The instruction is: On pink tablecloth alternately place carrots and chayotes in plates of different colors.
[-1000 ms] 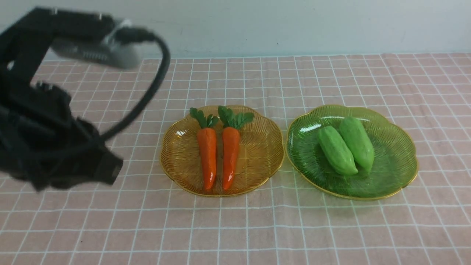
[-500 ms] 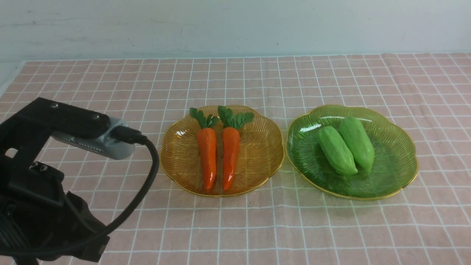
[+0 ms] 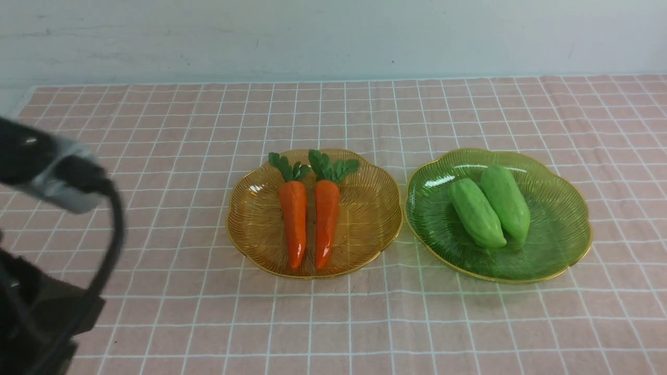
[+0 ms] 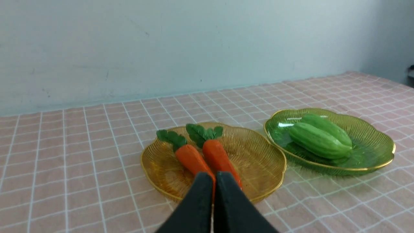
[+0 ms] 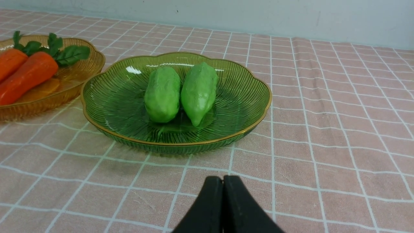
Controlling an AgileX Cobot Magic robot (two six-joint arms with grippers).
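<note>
Pink cloth covers the surface. Amber plate sits centre-left, green plate just to its right, rims nearly touching. Two carrots lie side by side in the amber plate, leafy tops toward the far wall, tips toward the robot, bodies close together and roughly parallel. Two chayotes lie side by side in the green plate, touching along their length, angled slightly. Nothing lies loose on the cloth. Left arm shows blurred at the near left edge of the front view, well apart from the amber plate; its cable loops down beside it. Left hand, wrist view: fingers pressed together, holding nothing, pointing toward the amber plate with the carrots beyond the tips. Right hand, wrist view: fingers likewise pressed together, holding nothing, low over the cloth just short of the green plate; it does not show in the front view.
</note>
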